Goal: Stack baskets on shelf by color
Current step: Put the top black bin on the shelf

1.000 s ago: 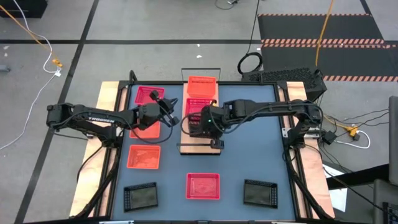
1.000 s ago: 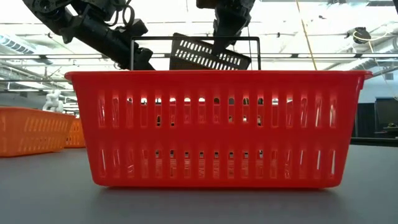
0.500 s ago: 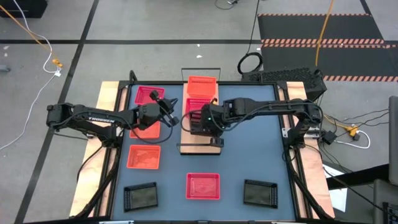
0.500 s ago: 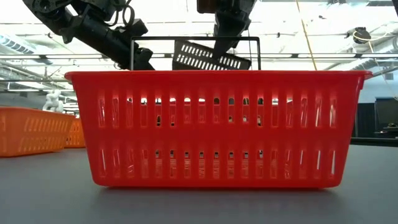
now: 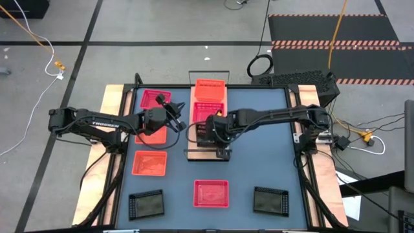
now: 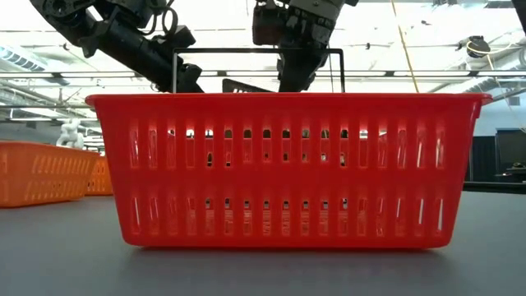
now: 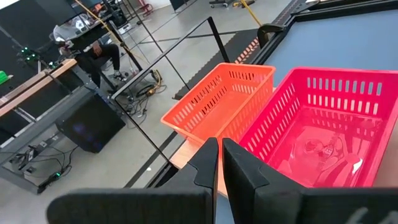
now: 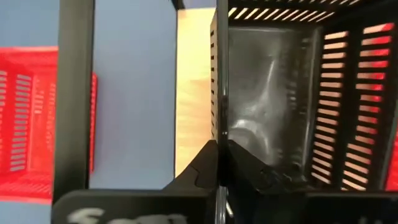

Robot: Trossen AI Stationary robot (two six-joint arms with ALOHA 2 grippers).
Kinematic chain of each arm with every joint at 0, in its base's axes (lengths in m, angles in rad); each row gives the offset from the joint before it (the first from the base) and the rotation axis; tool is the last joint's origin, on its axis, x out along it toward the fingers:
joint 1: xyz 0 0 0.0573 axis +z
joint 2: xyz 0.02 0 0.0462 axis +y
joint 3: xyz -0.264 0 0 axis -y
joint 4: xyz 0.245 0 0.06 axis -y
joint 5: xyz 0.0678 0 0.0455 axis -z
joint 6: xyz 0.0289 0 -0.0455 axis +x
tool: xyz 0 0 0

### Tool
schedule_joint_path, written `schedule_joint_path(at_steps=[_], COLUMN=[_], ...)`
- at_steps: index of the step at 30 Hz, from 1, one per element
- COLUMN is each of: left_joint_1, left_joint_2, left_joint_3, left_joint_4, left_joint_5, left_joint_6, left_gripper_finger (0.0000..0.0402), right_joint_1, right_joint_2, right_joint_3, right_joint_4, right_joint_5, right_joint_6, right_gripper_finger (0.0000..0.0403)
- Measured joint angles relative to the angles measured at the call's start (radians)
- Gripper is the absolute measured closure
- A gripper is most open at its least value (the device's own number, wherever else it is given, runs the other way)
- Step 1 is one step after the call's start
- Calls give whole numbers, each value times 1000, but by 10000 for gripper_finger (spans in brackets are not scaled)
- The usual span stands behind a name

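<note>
The light-wood shelf [image 5: 194,149] runs from far to near in the table's middle. On it stand an orange basket [image 5: 210,87] at the far end and a pink-red basket [image 5: 208,109] behind the middle. My right gripper [image 5: 218,131] is shut on a black basket [image 5: 204,133] over the shelf's near part, right by the pink-red one. Whether its bottom touches the board I cannot tell. My left gripper [image 5: 173,111] is shut and empty, in the air left of the shelf, over an orange basket [image 5: 152,134]. My right gripper holds the black basket by the rim of the wall facing the table's near edge [image 8: 217,118]. One finger is inside the basket and one outside, and they come from above, pointing down. The basket hangs about level over the shelf board [image 8: 193,93].
On the table stand a pink-red basket [image 5: 155,99] at far left, two orange ones [image 5: 149,163], a pink-red one [image 5: 211,193] close before the low camera [image 6: 283,168], and two black ones [image 5: 146,205] [image 5: 270,200]. The shelf's wire frame [image 5: 208,72] rises at its ends.
My right gripper has gone down toward the shelf with the black basket. The basket was tilted and high above the front red basket's rim in the low view; now only a sliver of it shows above that rim.
</note>
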Motion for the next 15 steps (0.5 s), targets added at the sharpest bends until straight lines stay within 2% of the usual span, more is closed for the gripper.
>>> schedule_joint_path(at_steps=[7,15], left_joint_1=[-13,-19], left_joint_2=[0,0], left_joint_3=[0,0], left_joint_4=[0,0], left_joint_5=[0,0], left_joint_6=[9,14], left_gripper_finger=[376,376], right_joint_1=[5,6], right_joint_2=[0,-2], right_joint_3=[-4,-4], right_joint_4=[22,42], right_joint_5=[-1,1], right_joint_6=[27,28], right_gripper_finger=[365,310])
